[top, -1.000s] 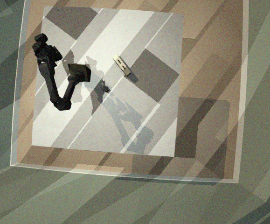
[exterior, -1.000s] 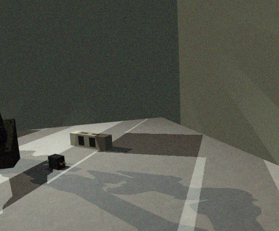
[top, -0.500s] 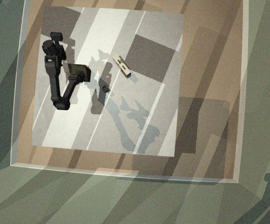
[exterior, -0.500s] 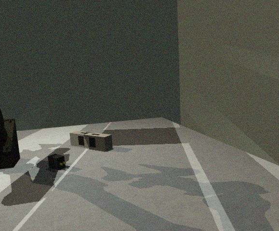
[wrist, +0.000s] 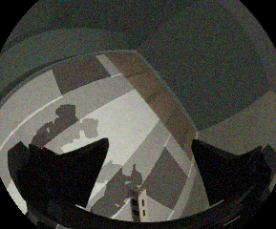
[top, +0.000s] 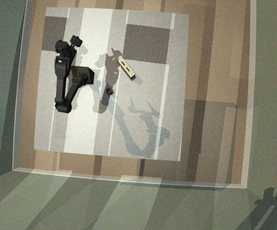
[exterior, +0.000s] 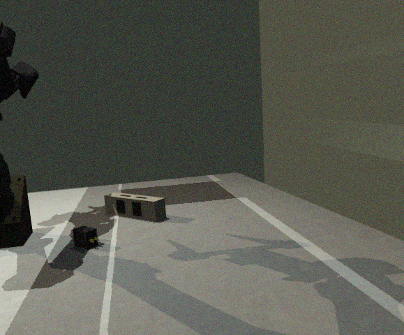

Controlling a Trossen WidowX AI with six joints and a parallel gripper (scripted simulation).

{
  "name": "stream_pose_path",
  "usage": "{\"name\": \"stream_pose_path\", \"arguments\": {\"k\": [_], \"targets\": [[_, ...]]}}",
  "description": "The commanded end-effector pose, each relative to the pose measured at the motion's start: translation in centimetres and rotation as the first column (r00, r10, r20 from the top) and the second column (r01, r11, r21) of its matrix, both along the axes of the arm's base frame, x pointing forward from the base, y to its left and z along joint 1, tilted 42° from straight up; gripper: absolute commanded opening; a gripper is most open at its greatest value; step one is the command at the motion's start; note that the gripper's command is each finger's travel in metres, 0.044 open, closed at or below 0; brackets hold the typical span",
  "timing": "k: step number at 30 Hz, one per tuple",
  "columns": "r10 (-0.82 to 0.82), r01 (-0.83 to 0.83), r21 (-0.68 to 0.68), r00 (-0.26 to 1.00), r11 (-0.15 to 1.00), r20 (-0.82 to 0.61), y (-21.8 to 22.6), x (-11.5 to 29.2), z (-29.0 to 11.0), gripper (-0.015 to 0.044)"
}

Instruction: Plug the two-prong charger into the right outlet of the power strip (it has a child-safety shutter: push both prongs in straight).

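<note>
The black charger [top: 109, 91] [exterior: 82, 236] lies on the grey-and-white table top. Its two brass-coloured prongs [exterior: 93, 240] point to the right in the exterior view. The cream power strip [top: 129, 71] [exterior: 159, 209] [wrist: 140, 208] stands beyond the charger, apart from it. Its side facing the charger shows two dark outlets; the right outlet [exterior: 136, 209] is nearer the strip's right end. My gripper [exterior: 12, 108] [wrist: 152, 144] is open and empty, raised well above the table and left of both objects in the exterior view. The charger is not visible in the wrist view.
The arm [top: 62, 86] is folded beside its dark base block [top: 90, 75], left of the charger and strip. The patterned table top [top: 143, 94] [exterior: 208, 234] carries bands and arm shadows. A brown wood-patterned floor [top: 217, 49] surrounds it, with greenish walls beyond.
</note>
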State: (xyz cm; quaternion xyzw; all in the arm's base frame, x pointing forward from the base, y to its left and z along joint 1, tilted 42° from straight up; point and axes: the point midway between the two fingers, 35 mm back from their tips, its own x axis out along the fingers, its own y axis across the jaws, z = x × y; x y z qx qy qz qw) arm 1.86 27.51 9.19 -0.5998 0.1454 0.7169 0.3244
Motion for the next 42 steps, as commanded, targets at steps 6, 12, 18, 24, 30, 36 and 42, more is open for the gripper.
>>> {"name": "stream_pose_path", "arguments": {"k": [6, 12, 18, 24, 30, 36, 42], "targets": [[-0.287, 0.288, -0.060, 0.958, 0.956, 0.016, -1.3, 3.6, -0.9, 0.0440], [-0.477, 0.478, -0.088, 0.878, 0.874, 0.035, -2.4, 6.1, -1.4, 0.0440], [-0.646, 0.648, -0.105, 0.761, 0.754, 0.060, -3.7, 8.4, -1.8, 0.0440], [-0.785, 0.790, -0.113, 0.613, 0.603, 0.088, -5.3, 10.5, -2.1, 0.0440], [-0.890, 0.897, -0.110, 0.440, 0.429, 0.117, -7.0, 12.5, -2.4, 0.0440], [-0.956, 0.966, -0.097, 0.254, 0.242, 0.144, -8.9, 14.3, -2.7, 0.0440], [-0.984, 0.996, -0.074, 0.059, 0.047, 0.168, -10.9, 15.8, -2.9, 0.0440]]}}
